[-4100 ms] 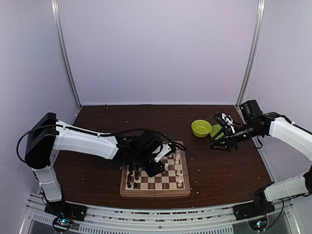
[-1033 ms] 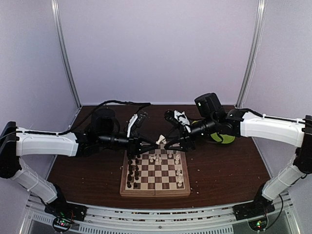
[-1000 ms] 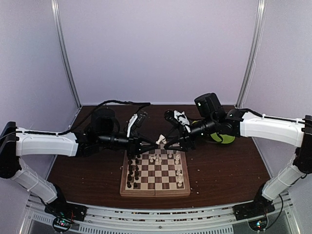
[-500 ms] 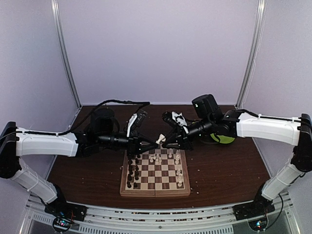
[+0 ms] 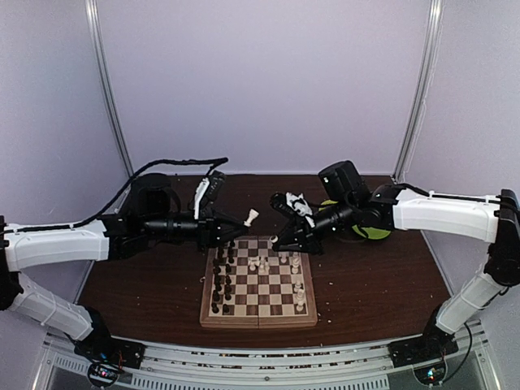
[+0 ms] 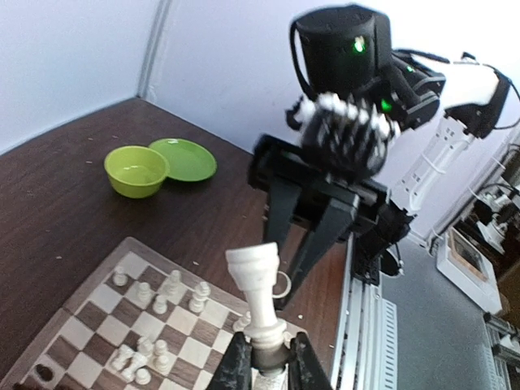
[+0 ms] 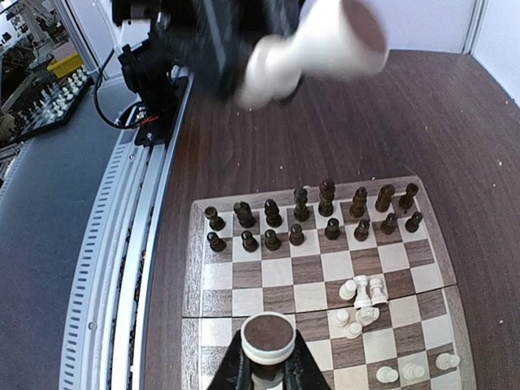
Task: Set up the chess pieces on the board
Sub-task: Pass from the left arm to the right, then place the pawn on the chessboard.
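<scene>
Left tool (image 6: 268,359): pinching a tall white piece (image 6: 258,296), just off the board's (image 5: 258,322) 11 o'clock edge.
Right tool (image 7: 270,367): nipped tight on a second white piece (image 7: 270,338), 1 o'clock edge.

Left claw (image 6: 266,363) and right claw (image 7: 268,363) both pinched, facing.

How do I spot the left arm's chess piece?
Find the chessboard, then the left gripper hovering near its far-left corner. It pinches a cream-white chess piece by the head, up in the air, unlike those resting on squares.
</scene>
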You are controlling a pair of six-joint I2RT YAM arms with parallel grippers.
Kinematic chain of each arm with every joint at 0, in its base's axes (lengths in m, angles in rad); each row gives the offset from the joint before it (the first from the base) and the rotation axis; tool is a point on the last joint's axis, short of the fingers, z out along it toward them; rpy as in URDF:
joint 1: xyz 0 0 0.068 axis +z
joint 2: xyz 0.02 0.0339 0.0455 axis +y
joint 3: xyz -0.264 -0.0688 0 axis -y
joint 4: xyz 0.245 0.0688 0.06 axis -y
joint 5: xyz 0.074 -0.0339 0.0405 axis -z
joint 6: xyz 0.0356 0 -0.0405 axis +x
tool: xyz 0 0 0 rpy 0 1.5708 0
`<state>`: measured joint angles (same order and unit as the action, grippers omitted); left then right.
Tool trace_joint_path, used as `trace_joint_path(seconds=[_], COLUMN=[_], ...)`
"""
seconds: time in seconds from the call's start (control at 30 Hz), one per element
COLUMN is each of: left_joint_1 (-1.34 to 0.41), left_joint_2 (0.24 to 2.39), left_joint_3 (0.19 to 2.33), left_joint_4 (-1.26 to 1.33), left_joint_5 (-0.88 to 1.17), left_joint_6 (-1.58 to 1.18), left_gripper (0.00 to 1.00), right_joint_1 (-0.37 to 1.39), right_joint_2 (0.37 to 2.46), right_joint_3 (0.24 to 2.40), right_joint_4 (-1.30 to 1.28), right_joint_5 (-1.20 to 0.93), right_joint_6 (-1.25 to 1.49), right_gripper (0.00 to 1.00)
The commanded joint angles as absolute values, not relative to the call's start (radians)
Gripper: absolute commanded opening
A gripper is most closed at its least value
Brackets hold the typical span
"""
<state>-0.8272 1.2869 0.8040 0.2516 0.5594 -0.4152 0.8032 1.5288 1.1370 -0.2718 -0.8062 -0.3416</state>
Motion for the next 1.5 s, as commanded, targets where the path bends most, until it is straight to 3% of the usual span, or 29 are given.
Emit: trace_joint_path(seconds=[0.0,0.27,0.77,1.1,1.47], left_joint_1=[-0.767,-0.711,-0.698,-0.698,-0.698], left_joint_2=[1.160,0.991,0.887,0.896,0.920], left_joint_3=[0.750,0.754,0.729,0.708,0.695], left_joint_4=[0.133,-0.074,-0.131,-0.113,-0.086], left_joint_5=[0.368,0.187,0.101,0.112,0.119], left_joint_6=[-0.388,-0.359,-0.335,-0.343,-0.359], left_gripper=[0.03,0.03,0.03,0.03,0.03], right_joint_1=[0.846,0.967,1.152,1.271,1.331], right_joint_2=[1.588,1.817,2.048,2.089,2.142], right_joint_3=[1.185,1.460,1.815,1.769,1.696], right_joint_4=[-0.426,-0.771,-1.194,-1.175,-1.120], right_joint_5=[-0.715,-0.437,0.087,0.450,0.668], right_joint_6=[-0.440,-0.589,-0.880,-1.005,-1.073], right_gripper=[0.10,0.09,0.09,0.09,0.09])
